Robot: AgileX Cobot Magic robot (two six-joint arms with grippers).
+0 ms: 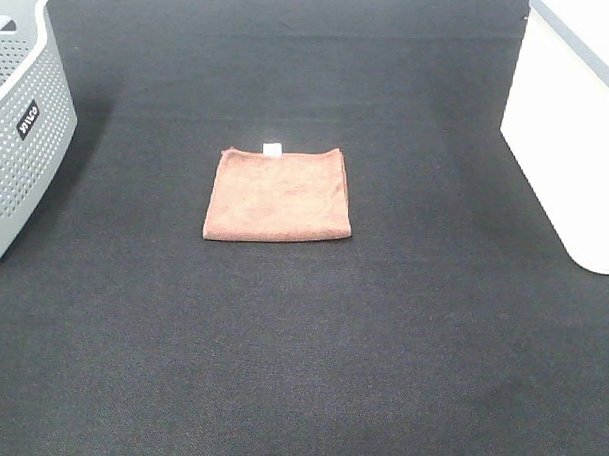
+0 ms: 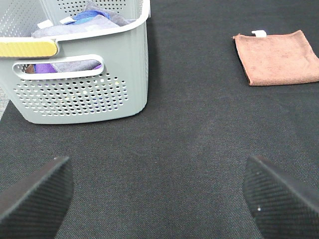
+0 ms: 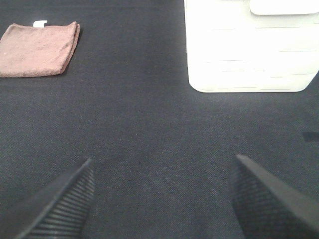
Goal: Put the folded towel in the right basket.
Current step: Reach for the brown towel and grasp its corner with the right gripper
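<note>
a: where does the folded towel (image 1: 278,195) lie?
b: flat on the dark mat (image 1: 300,368), about the middle of it, with its small white tag (image 1: 272,148) on the far edge. nothing touches it.
a: and the right basket (image 1: 573,127)?
b: at the right edge of the scene, toward the far side. it is white and plain, and partly cut off by the frame. the towel is well apart from it, out on the mat to its left.
a: what is on the other side?
b: a grey perforated basket (image 1: 18,128) at the left edge, with a black label (image 1: 26,119) on its wall. the left wrist view shows a heap of cloths (image 2: 84,20) in it, purple, blue and grey. there is a yellow strip (image 2: 25,48) on its rim; i cannot tell what it is, perhaps a sticker.
a: the left gripper (image 2: 155,169)?
b: its jaws stand wide apart with only bare mat between them, and it grips nothing. in the scene the grey basket is near it on the left and the towel is farther off to the right.
a: and the right gripper (image 3: 164,167)?
b: the same. both fingers are spread wide, with nothing between them and touching nothing. the white basket stands beyond it on the right and the towel beyond it on the left, both well clear of the fingertips.
a: so the towel is between the two baskets?
b: yes, between them, on the mat, outside both.
</note>
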